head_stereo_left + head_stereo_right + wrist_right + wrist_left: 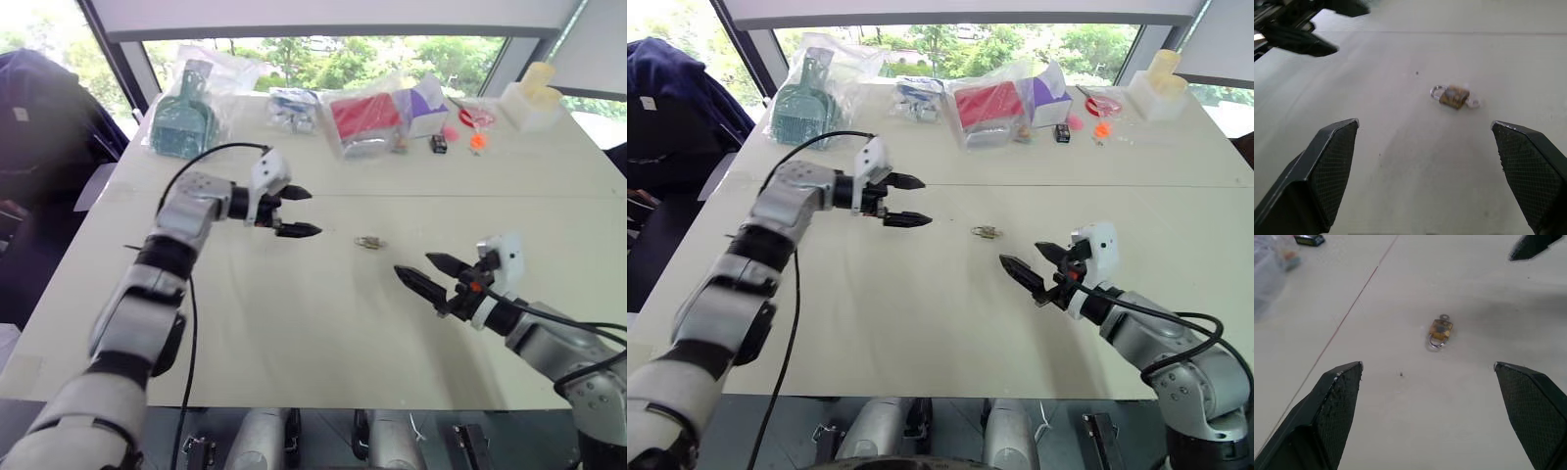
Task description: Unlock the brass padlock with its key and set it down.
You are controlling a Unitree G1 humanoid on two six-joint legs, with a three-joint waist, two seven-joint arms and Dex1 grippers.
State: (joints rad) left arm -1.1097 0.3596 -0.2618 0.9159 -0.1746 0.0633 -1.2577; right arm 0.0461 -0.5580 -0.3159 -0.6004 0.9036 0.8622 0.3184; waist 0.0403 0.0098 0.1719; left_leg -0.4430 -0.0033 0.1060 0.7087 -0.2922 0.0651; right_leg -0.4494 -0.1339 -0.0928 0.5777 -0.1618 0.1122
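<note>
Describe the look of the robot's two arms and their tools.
Both arms are silver-grey segments with black joints and a loose black cable. Each tool, the left tool and the right tool, has a white housing and two black pointed fingers with cross-hatched pads.

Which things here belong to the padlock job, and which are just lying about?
Job:
- padlock, lying on the table between the grippers
- key, at the padlock's end
- left gripper, open
- right gripper, open

Lying about, at the far edge:
- green item in a bag
- red box in a bag
- black cube
- orange bits
</note>
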